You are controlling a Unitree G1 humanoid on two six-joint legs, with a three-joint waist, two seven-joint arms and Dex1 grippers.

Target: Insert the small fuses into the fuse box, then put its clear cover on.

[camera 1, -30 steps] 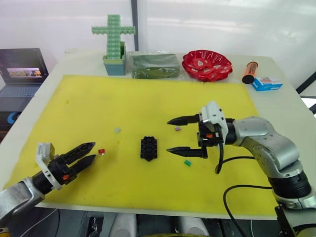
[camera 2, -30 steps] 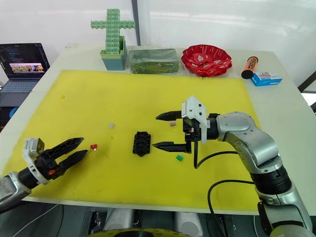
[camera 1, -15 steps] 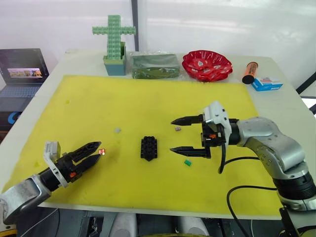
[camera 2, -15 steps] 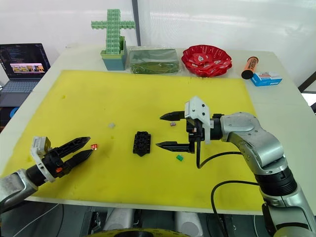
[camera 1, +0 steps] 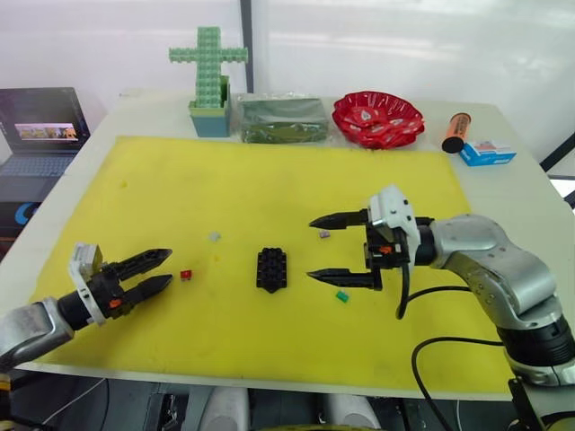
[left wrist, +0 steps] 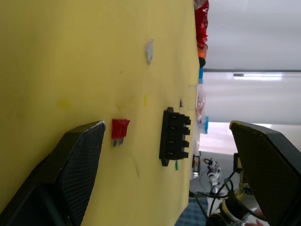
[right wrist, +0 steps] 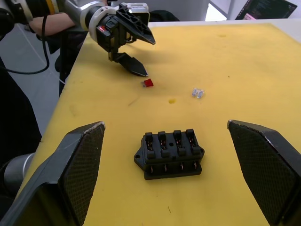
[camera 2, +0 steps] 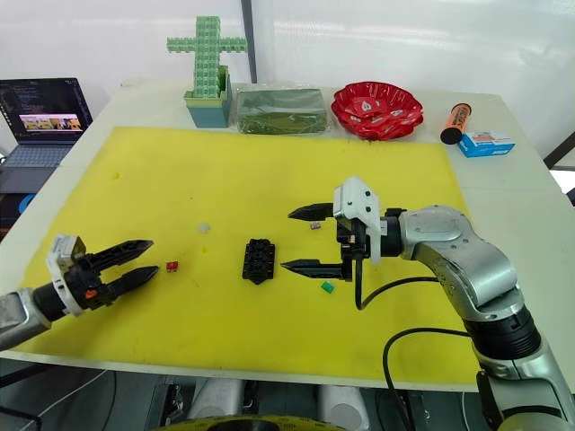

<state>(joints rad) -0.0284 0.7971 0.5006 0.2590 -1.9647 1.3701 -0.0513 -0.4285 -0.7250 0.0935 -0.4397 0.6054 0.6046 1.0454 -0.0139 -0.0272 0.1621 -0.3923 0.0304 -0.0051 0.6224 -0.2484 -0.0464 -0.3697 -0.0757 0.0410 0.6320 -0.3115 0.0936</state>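
left gripper [camera 1: 160, 272]: fingers parted, empty, near mat's left edge
red fuse [camera 1: 186, 275]: just beside its tips
right gripper [camera 1: 316, 248]: spread wide, empty
fuse box [camera 1: 270, 269]: mid-mat, bare yellow mat [camera 1: 269, 180] around
green fuse [camera 1: 341, 295]: near right gripper

Your left pincer [camera 1: 159, 272] hovers low, fingers fully parted and empty; your right pincer [camera 1: 322, 249] hangs wide open, wrist bent inward.

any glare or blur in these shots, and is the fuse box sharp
Left eye view: the bright backdrop is washed out white. Right wrist view: the fuse box is sharp, its slots distinct. Left wrist view: the red fuse is clear, while the bright background beyond the yellow mat is overexposed.
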